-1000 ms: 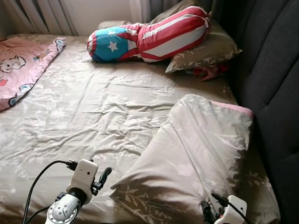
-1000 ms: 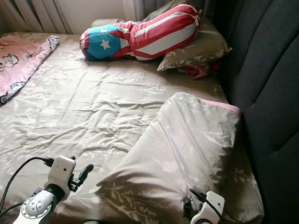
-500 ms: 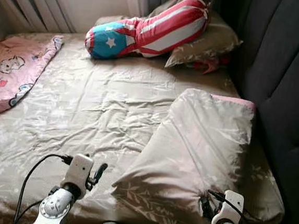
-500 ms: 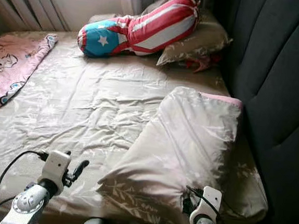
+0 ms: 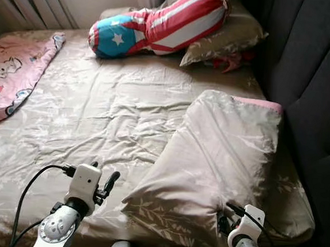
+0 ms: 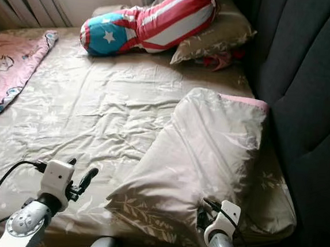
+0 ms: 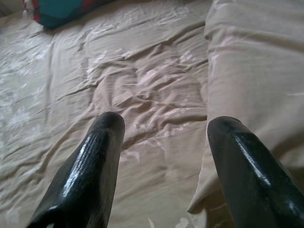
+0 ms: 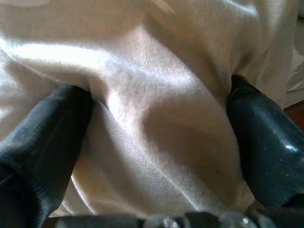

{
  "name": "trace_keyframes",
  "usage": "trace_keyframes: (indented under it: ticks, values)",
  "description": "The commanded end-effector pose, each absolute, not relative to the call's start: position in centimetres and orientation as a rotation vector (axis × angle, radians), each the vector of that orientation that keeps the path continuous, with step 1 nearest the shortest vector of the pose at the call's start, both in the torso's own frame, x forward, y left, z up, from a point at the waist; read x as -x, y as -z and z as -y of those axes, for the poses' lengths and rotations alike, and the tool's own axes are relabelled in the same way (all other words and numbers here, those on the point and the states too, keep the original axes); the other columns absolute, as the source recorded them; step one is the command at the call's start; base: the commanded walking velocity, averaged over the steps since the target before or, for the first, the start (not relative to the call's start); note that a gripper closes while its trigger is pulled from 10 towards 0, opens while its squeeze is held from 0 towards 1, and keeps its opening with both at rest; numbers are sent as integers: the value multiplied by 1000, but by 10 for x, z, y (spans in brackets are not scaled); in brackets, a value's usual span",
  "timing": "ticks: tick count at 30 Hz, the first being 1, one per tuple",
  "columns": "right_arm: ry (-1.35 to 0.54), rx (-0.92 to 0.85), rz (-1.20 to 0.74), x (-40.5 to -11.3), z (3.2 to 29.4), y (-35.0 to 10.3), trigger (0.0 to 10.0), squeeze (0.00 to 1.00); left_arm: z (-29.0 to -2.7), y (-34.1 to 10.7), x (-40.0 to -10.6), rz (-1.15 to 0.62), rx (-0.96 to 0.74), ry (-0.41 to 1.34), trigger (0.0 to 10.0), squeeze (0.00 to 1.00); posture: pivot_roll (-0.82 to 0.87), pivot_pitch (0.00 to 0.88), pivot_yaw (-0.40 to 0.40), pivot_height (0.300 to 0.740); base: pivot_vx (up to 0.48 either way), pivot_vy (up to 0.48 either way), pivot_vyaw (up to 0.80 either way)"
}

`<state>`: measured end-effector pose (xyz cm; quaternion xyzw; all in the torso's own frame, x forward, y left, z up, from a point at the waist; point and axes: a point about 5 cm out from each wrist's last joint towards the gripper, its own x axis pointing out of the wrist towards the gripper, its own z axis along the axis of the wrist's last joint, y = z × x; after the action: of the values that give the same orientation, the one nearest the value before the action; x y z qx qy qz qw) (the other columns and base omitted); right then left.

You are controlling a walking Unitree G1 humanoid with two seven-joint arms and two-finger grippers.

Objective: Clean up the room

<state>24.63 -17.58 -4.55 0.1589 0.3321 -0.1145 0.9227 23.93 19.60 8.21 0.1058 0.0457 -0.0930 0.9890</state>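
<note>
Bedsheet [image 5: 114, 107] lies wrinkled beside my target, the pillow [image 5: 220, 157] near the headboard [image 5: 318, 85]. My right pincer [image 8: 156, 137] pinches its near corner; left pincer [image 7: 161, 156] hovers spread just beside its edge. I should grip the second corner before lifting evenly.

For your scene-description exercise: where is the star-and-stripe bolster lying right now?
The star-and-stripe bolster lies at the bed's far end, leaning on a beige pillow beside the dark headboard.
</note>
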Motion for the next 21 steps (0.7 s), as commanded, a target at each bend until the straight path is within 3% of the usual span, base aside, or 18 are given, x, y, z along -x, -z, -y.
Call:
trace_keyframes:
  ticks: [1,2,3,4,5,21]
  values:
    - [179,-362,-741,-240,155,53,10000,0,-201,-83,-235,-110,-219,168,10000,0,162,238,123,670,0,0,0]
    - [172,-363,-734,-243,154,51,6431,0,-201,-83,-234,-114,-218,167,10000,0,162,241,122,670,0,0,0]
    - [172,-363,-734,-243,154,51,6431,0,-201,-83,-234,-114,-218,167,10000,0,162,241,122,670,0,0,0]
    - [168,-365,-725,-245,153,50,1725,0,-200,-83,-233,-120,-216,166,10000,0,160,244,122,670,0,0,0]
    - [166,-365,-720,-247,152,48,0,0,-199,-83,-232,-124,-215,166,10000,0,157,245,122,670,0,0,0]
    - [153,-348,-733,-239,150,54,0,0,-196,-84,-236,-140,-206,153,10000,0,146,231,109,670,0,0,0]
